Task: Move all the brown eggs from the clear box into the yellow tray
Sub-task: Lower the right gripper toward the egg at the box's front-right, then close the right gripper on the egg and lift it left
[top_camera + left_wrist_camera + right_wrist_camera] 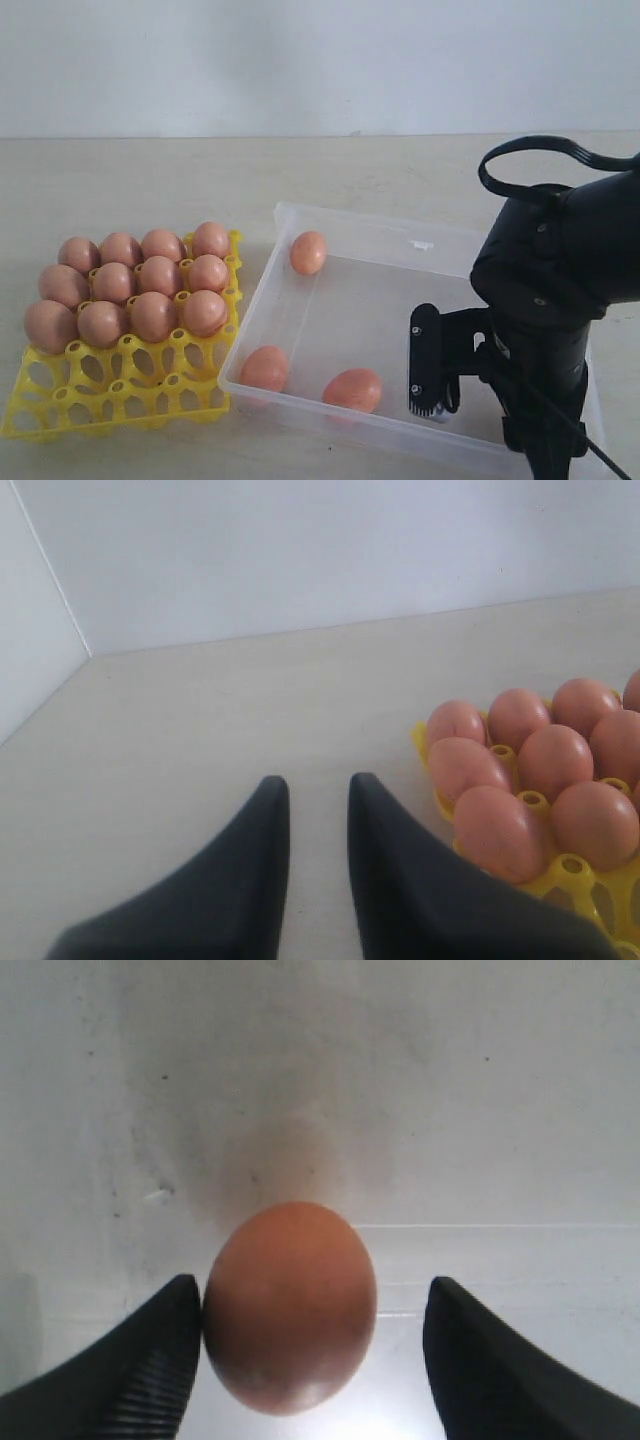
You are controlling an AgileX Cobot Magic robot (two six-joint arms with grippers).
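Pale worktop [150, 170] under a white wall [320, 60]. Nearest, the right gripper [312, 1282] stands open inside the clear box [380, 235], jaws astride one egg [290, 1305]. Three eggs [352, 389] show in the box; twelve fill the yellow tray's [120, 395] far rows. The left gripper [318, 785], slightly parted, holds nothing.

We count twelve eggs [152, 315] in one tray [60, 400], apart from the right gripper [315, 1285], and three, maybe four, in one box [400, 235] around it.
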